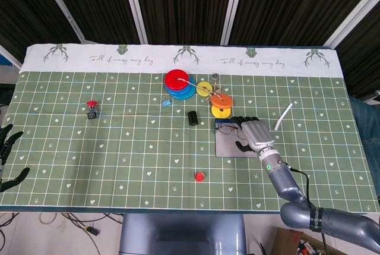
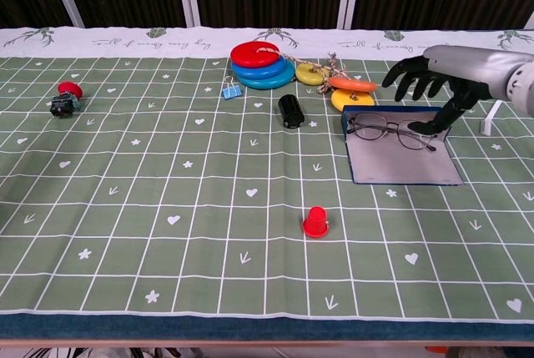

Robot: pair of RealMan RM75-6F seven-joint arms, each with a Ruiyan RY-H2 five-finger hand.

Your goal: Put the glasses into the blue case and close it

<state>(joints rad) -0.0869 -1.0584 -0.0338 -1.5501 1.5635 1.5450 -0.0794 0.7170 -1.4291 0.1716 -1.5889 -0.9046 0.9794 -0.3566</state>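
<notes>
Thin wire-rimmed glasses (image 2: 390, 130) lie in flat blue case (image 2: 405, 163), lid open

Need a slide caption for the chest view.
Right hand open above the glasses resting in the open blue case.

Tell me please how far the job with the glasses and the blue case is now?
Done: the glasses lie in the open blue case, at its far end. In hand: nothing; the right hand hovers above them with fingers spread, the left hand waits at the table's edge. Left: the case lies flat open and must be closed.
</notes>
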